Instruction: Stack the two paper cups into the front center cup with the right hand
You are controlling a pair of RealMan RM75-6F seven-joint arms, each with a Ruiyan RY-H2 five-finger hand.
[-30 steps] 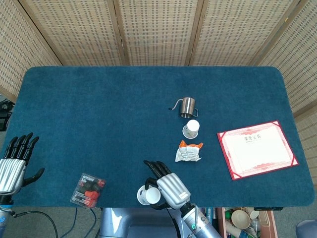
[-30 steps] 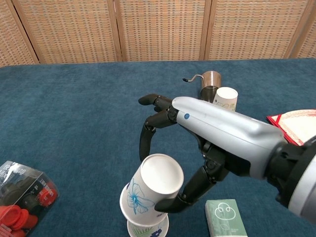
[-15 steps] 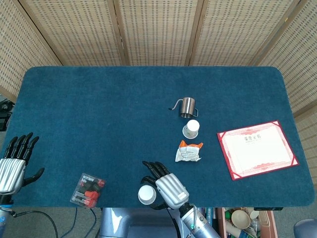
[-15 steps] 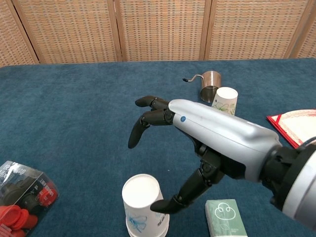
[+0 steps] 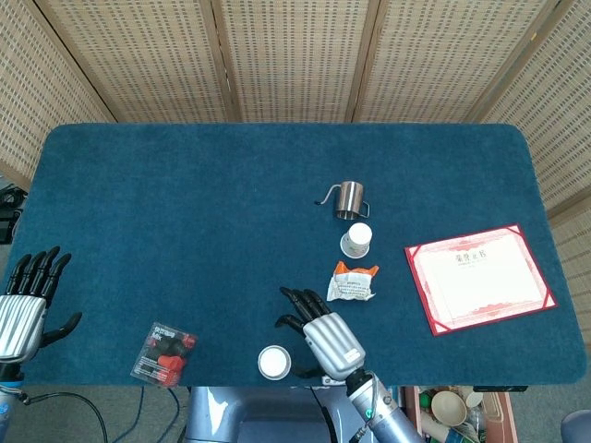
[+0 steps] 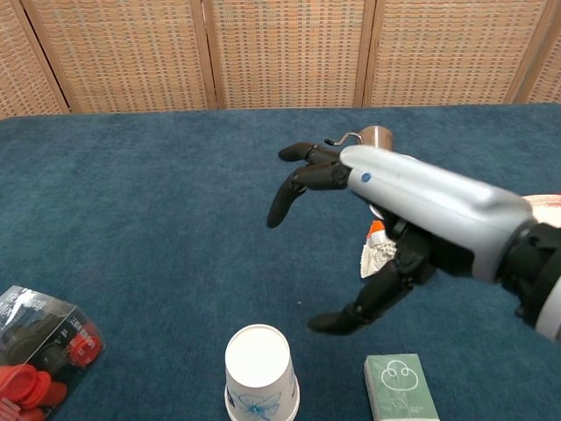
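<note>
**Now heading out for the second cup**

Your right hand [image 6: 368, 237] is hovering above the cloth with its fingers spread wide and nothing in them, just to the three o'clock side of the stacked cup [image 6: 260, 373] standing upside down at the six o'clock edge of the table [image 5: 185, 203]. From the chest view I judge that stack to be one cup nested in the front centre cup, though the seam between them is hard to make out, so you are probably one cup short.

The remaining paper cup [image 5: 356, 240] is standing upside down towards one o'clock from your hand, past the orange-and-white packet [image 5: 352, 282] and just on the near side of the small steel pitcher [image 5: 345, 198]. As you are reaching for it, keep the palm high enough to clear the packet, and come at the cup from its open three o'clock side so your fingers are not knocking the pitcher's handle or spout. Close gently around the upper wall; paper will likely crush under a hard squeeze. Carry it back upside down and line its mouth over the stack's upturned base before letting go.

Both cups show only their closed bases from above; the pitcher's inside is too small to judge. Your left hand [image 5: 26, 309] is resting idle at nine o'clock, fingers straight and apart, holding nothing.
</note>
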